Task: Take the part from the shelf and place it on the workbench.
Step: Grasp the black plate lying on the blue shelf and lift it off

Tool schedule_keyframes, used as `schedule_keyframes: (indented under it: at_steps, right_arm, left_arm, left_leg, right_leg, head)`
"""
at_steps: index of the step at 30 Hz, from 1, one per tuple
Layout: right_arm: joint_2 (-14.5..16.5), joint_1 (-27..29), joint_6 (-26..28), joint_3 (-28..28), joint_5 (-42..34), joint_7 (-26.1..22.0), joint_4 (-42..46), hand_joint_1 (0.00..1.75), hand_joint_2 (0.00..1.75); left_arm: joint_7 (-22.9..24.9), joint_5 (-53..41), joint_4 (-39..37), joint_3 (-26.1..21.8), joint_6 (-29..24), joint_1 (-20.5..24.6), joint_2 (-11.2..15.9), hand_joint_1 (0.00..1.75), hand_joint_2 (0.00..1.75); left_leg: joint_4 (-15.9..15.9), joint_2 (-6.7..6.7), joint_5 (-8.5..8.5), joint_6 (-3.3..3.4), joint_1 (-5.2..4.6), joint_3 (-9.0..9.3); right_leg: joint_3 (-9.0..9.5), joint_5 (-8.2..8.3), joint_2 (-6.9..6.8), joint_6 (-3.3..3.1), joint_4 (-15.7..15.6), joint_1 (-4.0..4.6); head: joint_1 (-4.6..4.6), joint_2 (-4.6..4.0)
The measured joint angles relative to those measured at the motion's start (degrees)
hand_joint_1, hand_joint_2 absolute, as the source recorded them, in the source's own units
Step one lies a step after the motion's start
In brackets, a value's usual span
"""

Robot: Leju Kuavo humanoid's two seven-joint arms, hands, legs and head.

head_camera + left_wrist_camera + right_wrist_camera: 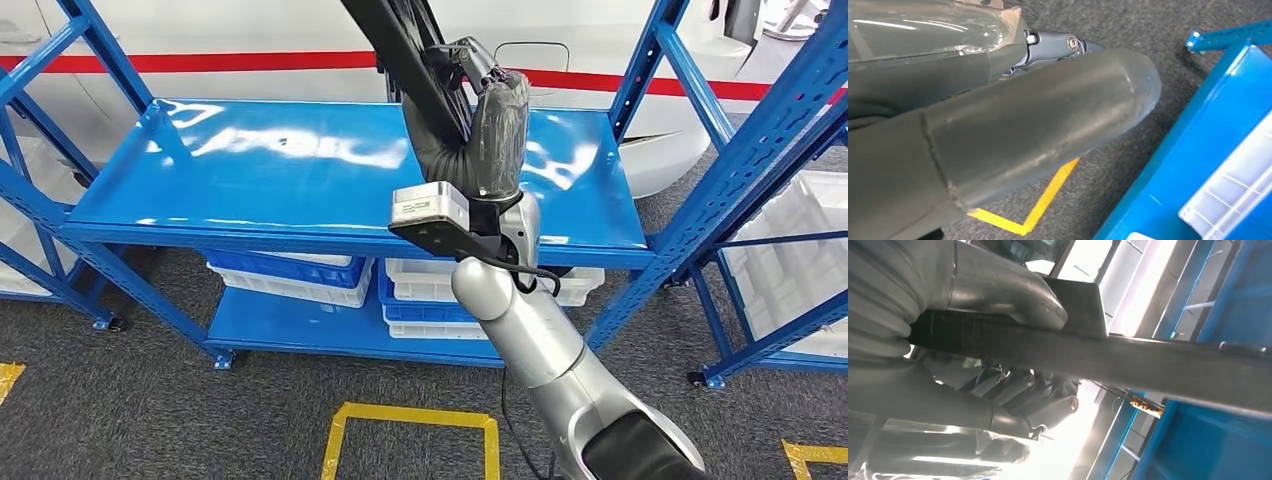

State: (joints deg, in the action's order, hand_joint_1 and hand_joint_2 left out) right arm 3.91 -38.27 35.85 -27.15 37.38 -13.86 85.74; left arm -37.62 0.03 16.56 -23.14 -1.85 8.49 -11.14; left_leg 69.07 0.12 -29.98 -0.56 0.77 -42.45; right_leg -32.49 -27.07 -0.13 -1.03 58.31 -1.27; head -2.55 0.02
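My right hand is raised above the blue shelf's top board and grips a long black part. The part slants up and to the left, out of the head view. In the right wrist view the same part crosses the picture as a dark bar, with the grey thumb pressed over it and the darker fingers wrapped under it. The left wrist view shows my left hand low over the grey floor with its thick thumb straight and nothing in it.
The shelf's lower board carries blue and white bins and more white bins. Blue shelf uprights stand on both sides, with white crates at the right. Yellow tape marks the grey floor. A white body with a red stripe stands behind.
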Motion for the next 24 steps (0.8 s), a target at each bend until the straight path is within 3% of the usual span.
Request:
schedule_keyframes:
  at_steps: [1,2,3,5,7,9,11,12,14,16,17,18,19,20,21,23,24]
  right_arm:
    - [-0.05,0.11,-0.19,0.03,-0.64,0.01,0.0,1.75,1.75]
    - [-0.13,0.26,-0.4,0.07,-1.47,-0.03,0.0,1.75,1.75]
    - [-0.22,0.41,-0.64,0.16,-2.36,-0.1,0.0,1.75,1.75]
    - [-0.43,0.6,-0.97,0.49,-3.8,-0.32,0.04,1.75,1.75]
    - [-0.6,0.63,-1.11,0.85,-4.46,-0.47,0.22,1.75,1.75]
    - [-0.71,0.65,-1.28,1.01,-4.93,-0.56,0.37,1.75,1.75]
    - [-0.83,0.77,-1.6,1.08,-5.77,-0.64,0.37,1.75,1.75]
    - [-0.95,0.85,-1.84,1.2,-6.36,-0.75,0.38,1.75,1.75]
    - [-1.36,1.13,-2.33,1.48,-7.78,-1.17,0.43,1.75,1.75]
    - [-1.91,1.95,-2.78,1.74,-9.31,-1.8,0.52,1.75,1.75]
    - [-2.22,2.62,-3.02,1.88,-10.14,-2.13,0.62,1.75,1.75]
    - [-2.54,3.36,-3.27,2.05,-11.02,-2.44,0.79,1.75,1.75]
    - [-2.82,4.11,-3.56,2.24,-11.88,-2.77,1.06,1.75,1.75]
    - [-3.08,4.79,-3.83,2.42,-12.64,-3.09,1.48,1.75,1.75]
    - [-3.27,5.36,-4.05,2.58,-13.25,-3.37,1.95,1.75,1.75]
    - [-3.61,6.38,-4.37,2.86,-13.94,-3.76,2.89,1.75,1.75]
    - [-3.74,6.8,-4.48,2.99,-14.08,-3.85,3.2,1.75,1.75]
  left_arm:
    - [0.01,0.01,-0.02,-0.06,0.11,0.0,0.02,0.0,0.0]
    - [0.01,0.01,-0.04,-0.11,0.26,0.0,0.03,0.0,0.0]
    - [0.01,0.0,-0.05,-0.15,0.4,0.01,0.03,0.0,0.0]
    - [0.01,-0.01,-0.05,-0.18,0.62,0.08,0.03,0.0,0.0]
    - [-0.02,-0.01,-0.04,-0.2,0.67,0.28,0.1,0.0,0.0]
    - [-0.05,0.0,-0.03,-0.21,0.7,0.41,0.2,0.0,0.0]
    - [-0.07,0.03,-0.04,-0.22,0.75,0.41,0.23,0.0,0.0]
    - [-0.07,0.05,-0.05,-0.24,0.78,0.41,0.22,0.0,0.0]
    - [-0.06,0.08,-0.08,-0.26,0.84,0.42,0.14,0.0,0.0]
    - [-0.04,0.06,-0.08,-0.27,0.93,0.37,0.11,0.0,0.0]
    - [-0.03,0.04,-0.08,-0.28,1.0,0.33,0.09,0.0,0.0]
    - [-0.03,0.0,-0.08,-0.28,1.07,0.29,0.07,0.0,0.0]
    - [-0.02,-0.03,-0.08,-0.3,1.13,0.26,0.03,0.0,0.0]
    - [-0.02,-0.06,-0.08,-0.3,1.17,0.24,-0.01,0.0,0.0]
    - [-0.03,-0.08,-0.07,-0.31,1.19,0.23,-0.01,0.0,0.0]
    - [-0.05,-0.11,-0.05,-0.32,1.25,0.21,-0.02,0.0,0.0]
    - [-0.07,-0.12,-0.04,-0.32,1.27,0.19,-0.02,0.0,0.0]
  left_leg:
    - [3.53,-0.02,-1.58,-0.16,0.03,-0.72]
    - [5.52,-0.01,-1.93,-0.21,0.04,-0.68]
    - [5.57,-0.01,-1.29,-0.13,0.05,0.36]
    - [-0.4,-0.1,1.15,0.44,0.01,5.57]
    - [-8.13,-0.29,1.52,1.22,-0.25,11.02]
    - [-11.3,-0.38,1.11,1.9,-0.71,12.66]
    - [-12.1,-0.18,2.39,2.62,-0.84,12.22]
    - [-12.61,-0.01,3.22,2.94,-0.77,11.9]
    - [-13.38,0.3,4.89,3.45,-0.56,10.77]
    - [-13.36,0.35,6.19,3.7,-0.61,9.08]
    - [-13.31,0.37,6.85,3.66,-0.59,8.17]
    - [-13.21,0.37,7.49,3.55,-0.56,7.24]
    - [-13.02,0.38,8.1,3.38,-0.5,6.29]
    - [-12.73,0.38,8.62,3.12,-0.43,5.36]
    - [-12.38,0.37,9.1,2.78,-0.4,4.44]
    - [-11.73,0.42,9.98,2.07,-0.5,3.14]
    - [-11.59,0.42,10.45,1.83,-0.56,2.83]
  right_leg:
    - [-0.63,0.51,-0.01,-0.04,0.03,0.11]
    - [-1.26,1.0,-0.01,0.01,0.06,0.21]
    - [-1.87,1.49,0.0,0.08,0.09,0.27]
    - [-2.84,2.4,0.06,0.37,0.09,0.38]
    - [-3.47,3.26,0.09,0.94,0.03,0.55]
    - [-3.77,4.18,0.0,1.74,-0.23,0.51]
    - [-4.06,4.81,-0.06,2.41,-0.55,0.46]
    - [-4.57,4.13,-0.04,2.47,-0.05,0.52]
    - [-6.42,0.1,0.0,1.92,4.38,0.57]
    - [-8.43,-4.21,0.01,1.63,11.78,0.49]
    - [-8.66,-4.89,0.01,2.0,14.45,0.42]
    - [-8.02,-4.48,0.0,2.65,15.37,0.32]
    - [-6.41,-3.28,0.0,3.43,14.27,0.18]
    - [-3.89,-2.02,-0.02,4.09,11.23,-0.02]
    - [-1.05,-1.78,-0.02,4.39,7.24,-0.13]
    - [2.88,-2.68,0.15,3.97,0.8,0.14]
    - [3.44,-3.32,0.24,3.56,-0.45,0.36]
  head:
    - [0.01,0.0]
    - [0.01,0.0]
    - [0.01,0.0]
    - [0.02,0.0]
    - [-0.02,0.0]
    - [-0.06,0.0]
    - [-0.08,0.0]
    - [-0.1,0.0]
    - [-0.19,0.0]
    - [-0.23,0.0]
    - [-0.24,0.0]
    - [-0.23,0.0]
    - [-0.24,0.0]
    - [-0.23,0.0]
    - [-0.26,0.0]
    - [-0.3,0.0]
    - [-0.31,0.0]
